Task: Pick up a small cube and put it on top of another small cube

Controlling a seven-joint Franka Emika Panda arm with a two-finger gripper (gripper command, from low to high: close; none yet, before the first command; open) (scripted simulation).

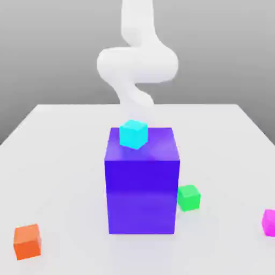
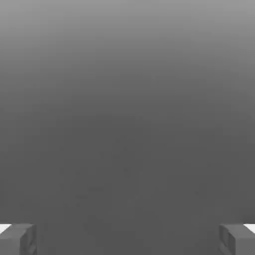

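Observation:
The small cube (image 1: pixel 269 222), bright magenta-pink, rests on the white table (image 1: pixel 64 161) at the exterior view's right edge, partly cut off by the frame. A green small cube (image 1: pixel 189 197) sits just right of the big blue-purple block (image 1: pixel 142 188). An orange small cube (image 1: pixel 27 241) lies near the front left corner. A cyan cube (image 1: pixel 132 134) stands on top of the big block. My white arm (image 1: pixel 137 64) rises behind the block, far from the magenta cube. In the hand view my gripper (image 2: pixel 127 239) is open, its fingertips (image 2: pixel 17 239) wide apart with nothing between them.
The big blue-purple block stands tall in the middle of the table, between the arm and the front cubes. The table's front strip holds the orange, green and magenta cubes, spaced well apart.

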